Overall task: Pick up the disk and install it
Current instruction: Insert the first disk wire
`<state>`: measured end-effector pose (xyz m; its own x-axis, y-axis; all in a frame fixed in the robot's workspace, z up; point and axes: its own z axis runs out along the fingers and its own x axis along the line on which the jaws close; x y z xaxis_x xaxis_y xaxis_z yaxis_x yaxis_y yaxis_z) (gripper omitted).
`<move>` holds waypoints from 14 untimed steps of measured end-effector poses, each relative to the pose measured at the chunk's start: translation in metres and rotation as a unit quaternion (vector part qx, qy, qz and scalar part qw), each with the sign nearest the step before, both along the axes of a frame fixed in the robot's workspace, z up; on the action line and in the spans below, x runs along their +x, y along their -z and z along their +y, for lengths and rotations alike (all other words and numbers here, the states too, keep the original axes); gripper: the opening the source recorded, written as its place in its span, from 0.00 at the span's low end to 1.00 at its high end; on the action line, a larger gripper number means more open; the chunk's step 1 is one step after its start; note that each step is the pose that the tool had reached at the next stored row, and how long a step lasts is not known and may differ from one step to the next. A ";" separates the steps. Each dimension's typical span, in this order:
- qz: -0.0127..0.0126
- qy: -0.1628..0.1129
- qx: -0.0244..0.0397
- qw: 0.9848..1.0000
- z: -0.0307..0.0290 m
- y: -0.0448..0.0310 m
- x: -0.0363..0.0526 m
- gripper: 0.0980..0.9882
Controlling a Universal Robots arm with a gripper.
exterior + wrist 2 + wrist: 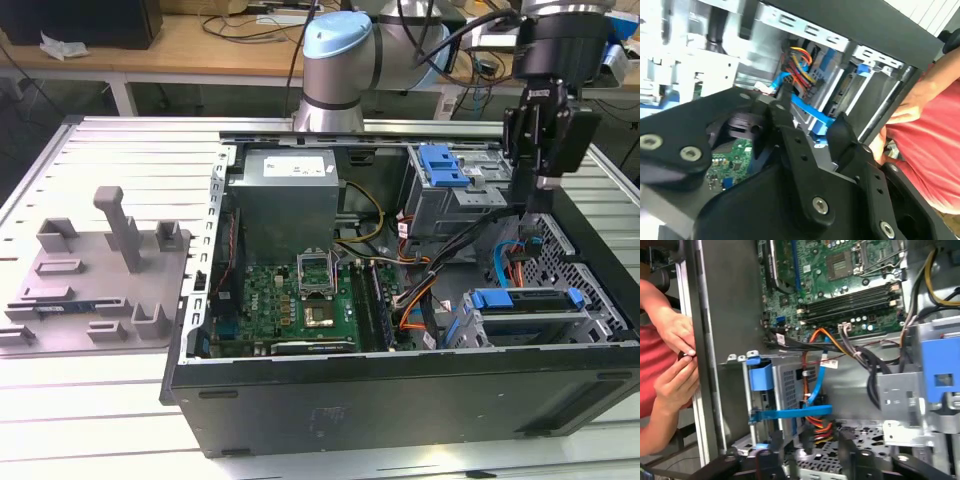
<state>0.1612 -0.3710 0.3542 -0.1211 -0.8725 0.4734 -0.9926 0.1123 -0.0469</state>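
Hanging released over the open computer case (400, 400), the pincer (543, 178) grips nothing, its fingers (772, 452) spread well apart. Below it, the disk (522, 300) stands on edge in the drive cage, its grey body framed by a blue bracket.

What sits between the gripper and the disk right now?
In the exterior view, a blue cable and orange wires cross the gap from gripper to disk.

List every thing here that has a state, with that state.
Computer case, lying on its side, side panel off.
Gripper, open and empty, hovering over the case.
Disk, seated in its metal cage, not held.
Person's hands, at the case's rim.
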 end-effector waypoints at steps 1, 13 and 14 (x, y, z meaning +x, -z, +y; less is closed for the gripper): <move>0.000 0.000 0.000 1.000 0.0005 0.0013 0.0000 0.44; -0.003 0.000 -0.007 1.000 0.0006 0.0103 0.0036 0.27; -0.004 0.000 -0.010 1.000 0.0005 0.0104 0.0037 0.27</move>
